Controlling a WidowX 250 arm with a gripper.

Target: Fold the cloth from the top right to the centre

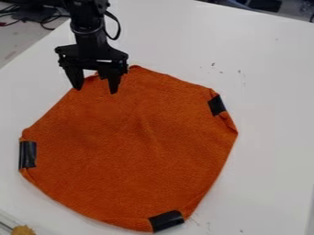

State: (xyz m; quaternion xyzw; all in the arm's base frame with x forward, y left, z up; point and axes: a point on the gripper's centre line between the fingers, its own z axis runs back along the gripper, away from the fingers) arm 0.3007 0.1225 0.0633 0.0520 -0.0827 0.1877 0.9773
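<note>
White counter point(273, 69) lies under the orange cloth point(129, 147), spread nearly flat with black strips point(27, 154) at its edges; at its top-left edge the hand point(96, 91) hangs wide open, holding nothing.

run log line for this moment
gripper: open; position: at upper-left edge of orange cloth; cloth: spread out; fold to centre: not made

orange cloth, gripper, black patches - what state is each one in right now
orange cloth: spread out mostly flat, faint creases near the middle, top right not folded to the centre
gripper: open, fingers apart over the cloth's upper left edge
left black patch: on the cloth's left edge
upper right black patch: on the cloth, tilted
bottom black patch: on the cloth's lower edge, tilted
</note>
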